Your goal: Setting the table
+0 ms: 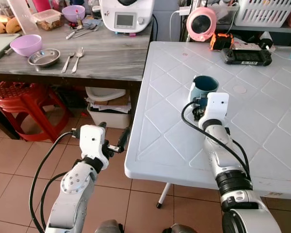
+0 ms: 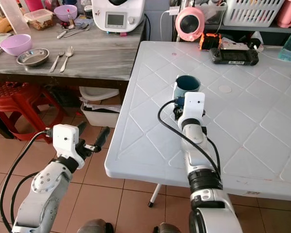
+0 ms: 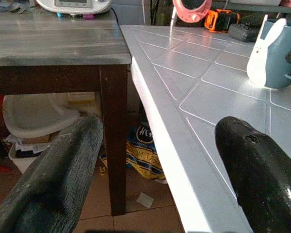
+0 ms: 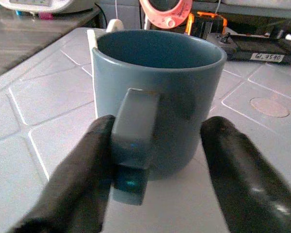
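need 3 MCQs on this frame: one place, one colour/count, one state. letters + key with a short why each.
1. Where does the mug stand?
A. on the wooden counter
B. on the white table
C. on the red stool

2. How many forks or spoons lie beside the steel bowl on the counter?
A. two
B. four
C. none

3. How is the right gripper at the mug?
A. shut tight on the rim
B. open, fingers either side of the handle
C. far away over the floor

Key: 1 B, the blue mug sits upright on the white table. 2 A, two utensils lie side by side right of the bowl. 3 B, the right wrist view shows a gap between the right finger and the mug. The left gripper hangs open off the table's edge.
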{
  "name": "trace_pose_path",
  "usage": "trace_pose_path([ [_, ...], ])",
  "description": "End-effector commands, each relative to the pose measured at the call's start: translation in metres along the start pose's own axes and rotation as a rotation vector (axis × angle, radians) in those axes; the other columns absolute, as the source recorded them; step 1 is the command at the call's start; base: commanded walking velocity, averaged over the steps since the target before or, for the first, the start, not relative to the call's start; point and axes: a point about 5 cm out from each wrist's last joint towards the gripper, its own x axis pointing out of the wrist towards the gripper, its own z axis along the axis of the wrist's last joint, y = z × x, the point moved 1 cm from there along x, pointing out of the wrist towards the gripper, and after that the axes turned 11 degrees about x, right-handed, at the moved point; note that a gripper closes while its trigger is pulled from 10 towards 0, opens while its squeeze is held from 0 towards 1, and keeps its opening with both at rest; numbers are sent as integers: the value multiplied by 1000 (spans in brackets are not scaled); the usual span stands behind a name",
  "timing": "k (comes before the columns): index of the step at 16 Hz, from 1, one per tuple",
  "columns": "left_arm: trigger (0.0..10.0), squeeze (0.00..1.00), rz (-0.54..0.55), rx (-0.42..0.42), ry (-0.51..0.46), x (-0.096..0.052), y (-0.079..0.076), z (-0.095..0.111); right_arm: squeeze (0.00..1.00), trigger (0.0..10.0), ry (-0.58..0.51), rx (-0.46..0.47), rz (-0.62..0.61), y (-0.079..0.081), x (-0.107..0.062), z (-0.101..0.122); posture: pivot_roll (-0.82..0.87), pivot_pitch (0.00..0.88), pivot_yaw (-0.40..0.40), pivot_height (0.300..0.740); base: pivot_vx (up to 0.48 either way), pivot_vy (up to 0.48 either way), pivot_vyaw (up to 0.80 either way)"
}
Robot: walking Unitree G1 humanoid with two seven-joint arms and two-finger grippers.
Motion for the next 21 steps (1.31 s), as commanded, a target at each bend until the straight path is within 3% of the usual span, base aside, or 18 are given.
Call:
trace_pose_path([
  [1,10000,0,-3,13,-3,1,2,3,0,667,-19,-4,10,3,3,5,38,32,40,740,0,0,0],
  [8,10000,0,0,18,-3,4,3,3,0,0,-16,7,6,4,4,4,40,29,40,740,0,0,0],
  [16,10000,0,10,20,-9,10,4,3,0,0,-11,18,6,1,6,4,37,0,29,740,0,0,0],
  [19,10000,0,63,-19,21,3,10,-7,0,118,-62,41,110,13,-6,6,22,0,27,740,0,0,0],
  [20,10000,0,71,-19,26,3,11,-9,0,4431,-83,4,144,17,-12,6,24,0,21,740,0,0,0],
  [21,10000,0,78,-30,23,4,11,-9,0,10000,-94,28,142,15,-19,5,20,0,14,740,0,259,0],
])
